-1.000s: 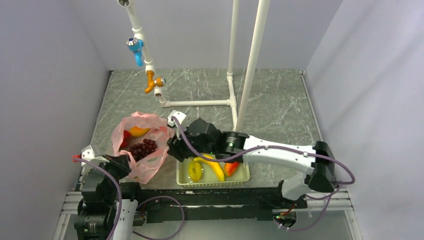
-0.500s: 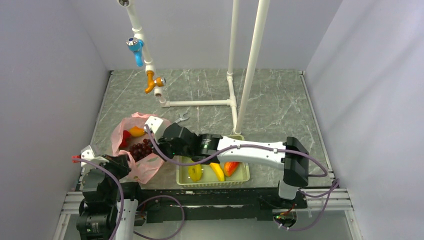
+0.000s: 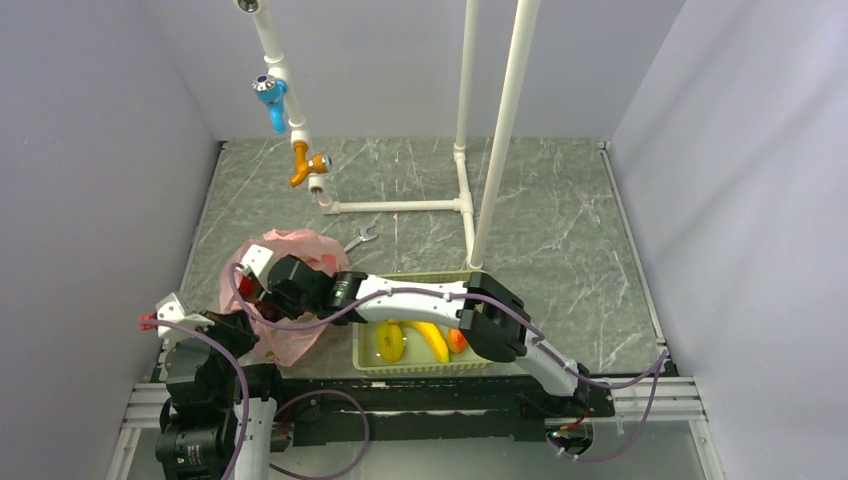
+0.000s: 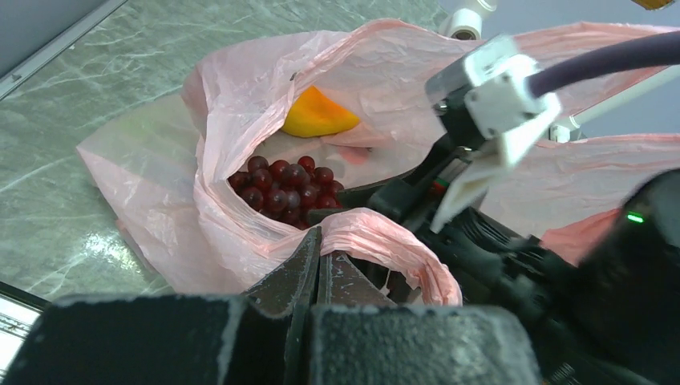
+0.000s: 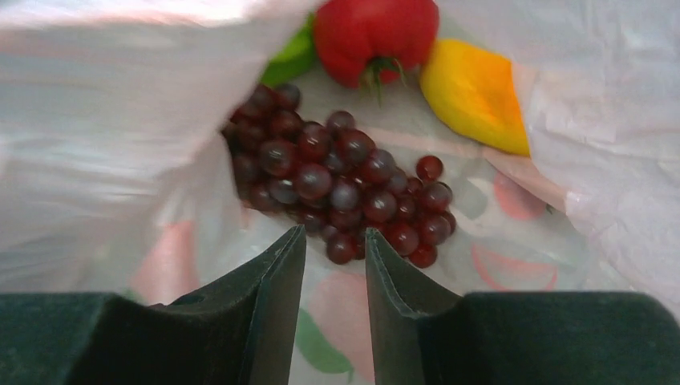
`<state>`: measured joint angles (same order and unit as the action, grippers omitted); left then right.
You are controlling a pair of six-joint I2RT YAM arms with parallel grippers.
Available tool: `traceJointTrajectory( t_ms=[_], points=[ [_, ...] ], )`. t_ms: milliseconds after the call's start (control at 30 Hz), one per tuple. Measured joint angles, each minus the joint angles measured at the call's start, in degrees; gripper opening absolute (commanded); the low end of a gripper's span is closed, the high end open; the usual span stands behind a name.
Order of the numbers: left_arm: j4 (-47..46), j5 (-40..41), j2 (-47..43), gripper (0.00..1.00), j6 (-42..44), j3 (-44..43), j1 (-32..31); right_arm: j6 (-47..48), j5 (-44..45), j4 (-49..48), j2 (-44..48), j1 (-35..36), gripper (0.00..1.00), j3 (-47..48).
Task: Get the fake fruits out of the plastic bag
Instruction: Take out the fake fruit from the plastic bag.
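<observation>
The fake fruits [image 5: 353, 152] lie inside the plastic bag [image 3: 295, 243], which sits at the left near part of the table [image 3: 560, 200]. The right wrist view shows the contents best. The grape bunch [image 5: 321, 172] lies on the bag floor, with the red fruit [image 5: 375, 32], the green piece [image 5: 293, 60] and the yellow-orange piece [image 5: 473, 92] beyond it. The left wrist view shows only the grape bunch and the yellow-orange piece; the bag wall hides the red and green items. The top view shows almost none of the contents, because the right arm covers the bag mouth. The right gripper [image 5: 334, 233] is inside the bag mouth. Its jaws stand slightly apart, and the near edge of the grape bunch shows in the gap. Contact with the grapes cannot be told. The left gripper [image 4: 319, 245] is pressed together on the near rim of the plastic bag and pinches a fold of the film. The top view shows the surroundings. The basket [image 3: 420, 367] stands just right of the bag and holds a banana-shaped piece [image 3: 432, 340] and an orange-red piece [image 3: 457, 340]. A wrench [image 3: 361, 238] lies on the table behind the bag, near the white pipe frame [image 3: 400, 207], and a blue tap [image 3: 270, 95] hangs on a pipe above.
</observation>
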<state>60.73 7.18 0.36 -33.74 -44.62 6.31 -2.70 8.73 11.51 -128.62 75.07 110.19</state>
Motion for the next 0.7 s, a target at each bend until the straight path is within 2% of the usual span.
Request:
traceJointTrajectory(
  t_ms=[100,400,600,700],
  points=[
    [0.2,0.8,0.0,0.0,-0.3,0.0,0.0,0.2,0.1,1.0,-2.0,-1.7,0.46,0.1],
    [1.3,3.0,0.0,0.0,-1.6,-0.2,0.1,2.4,-0.2,0.4,-7.2,-6.3,0.97,3.8],
    [1.3,3.1,0.0,0.0,-1.6,-0.2,0.1,4.3,-1.3,-1.4,-10.7,-6.5,0.99,5.6],
    [1.3,3.1,0.0,0.0,-1.6,-0.2,0.1,4.6,-1.8,-2.6,-12.1,-6.4,0.93,6.5]
  ],
)
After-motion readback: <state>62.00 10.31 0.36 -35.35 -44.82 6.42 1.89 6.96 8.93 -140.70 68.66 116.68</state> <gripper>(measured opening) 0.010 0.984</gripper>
